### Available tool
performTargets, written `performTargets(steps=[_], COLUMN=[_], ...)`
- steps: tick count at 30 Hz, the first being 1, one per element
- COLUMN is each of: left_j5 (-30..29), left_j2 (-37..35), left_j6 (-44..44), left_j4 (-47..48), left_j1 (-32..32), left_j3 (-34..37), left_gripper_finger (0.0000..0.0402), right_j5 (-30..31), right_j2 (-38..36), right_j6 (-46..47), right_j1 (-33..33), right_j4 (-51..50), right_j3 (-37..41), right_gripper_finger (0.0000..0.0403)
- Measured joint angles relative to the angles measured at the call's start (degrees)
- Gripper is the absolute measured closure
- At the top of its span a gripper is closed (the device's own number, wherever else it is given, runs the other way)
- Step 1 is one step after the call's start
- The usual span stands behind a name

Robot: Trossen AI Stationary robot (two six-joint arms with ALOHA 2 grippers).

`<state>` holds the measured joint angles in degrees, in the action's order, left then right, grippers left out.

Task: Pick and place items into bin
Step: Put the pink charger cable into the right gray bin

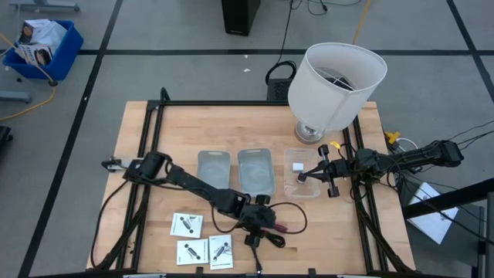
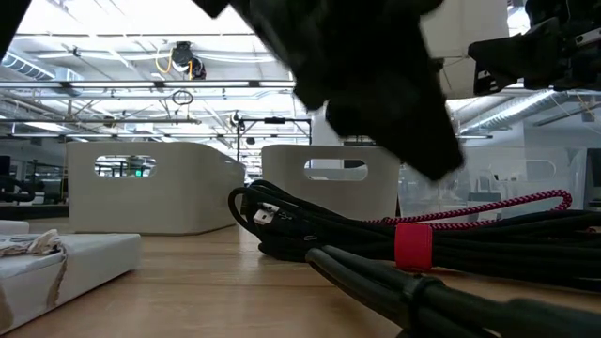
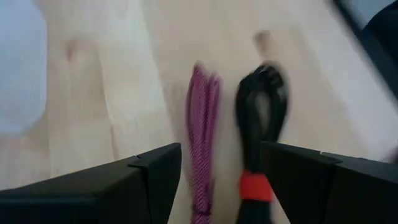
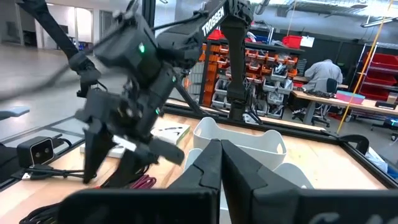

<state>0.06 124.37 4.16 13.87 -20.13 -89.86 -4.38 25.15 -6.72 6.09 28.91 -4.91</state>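
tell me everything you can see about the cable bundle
The cable bundle is black cord coiled with a red-and-pink braided length, cinched by a red strap. It lies flat on the wooden table near the front edge, right of the three white cards. The left gripper hangs over it, fingers open astride its strands.

The pale butcher-block wooden table (image 1: 154,139) showed a smooth, faintly satin grain. The black-and-red cable bundle (image 1: 279,240) looked rubbery and matt, its magenta strand (image 3: 202,124) braided like cloth (a red band (image 2: 414,247) wrapped it). Two grey translucent plastic bins (image 1: 214,170) looked frosted; the white lampshade (image 1: 336,81) seemed matt fabric.
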Motion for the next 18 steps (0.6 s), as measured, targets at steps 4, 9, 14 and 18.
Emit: performTargets(steps=[4,9,14,18], left_j5=[1.2,-0.1,-0.7,-2.5], left_j2=[1.0,1.0,1.1,1.1], left_j6=[0.5,1.1,0.9,0.7], left_j4=[0.2,0.1,-0.3,-0.3], left_j1=[0.3,0.2,0.3,0.1], left_j3=[0.0,2.2,2.2,2.2], left_gripper_finger=[0.0176,0.0176,0.0176,0.0176], right_j5=[0.0,0.0,0.0,0.0], right_j2=[0.0,0.0,0.0,0.0], right_j6=[0.0,0.0,0.2,0.2], right_j1=[0.0,0.0,0.0,0.0], right_j4=[0.0,0.0,0.0,0.0], right_j3=[0.0,0.0,0.0,0.0], right_gripper_finger=[0.0401,0.0401,0.0401,0.0401])
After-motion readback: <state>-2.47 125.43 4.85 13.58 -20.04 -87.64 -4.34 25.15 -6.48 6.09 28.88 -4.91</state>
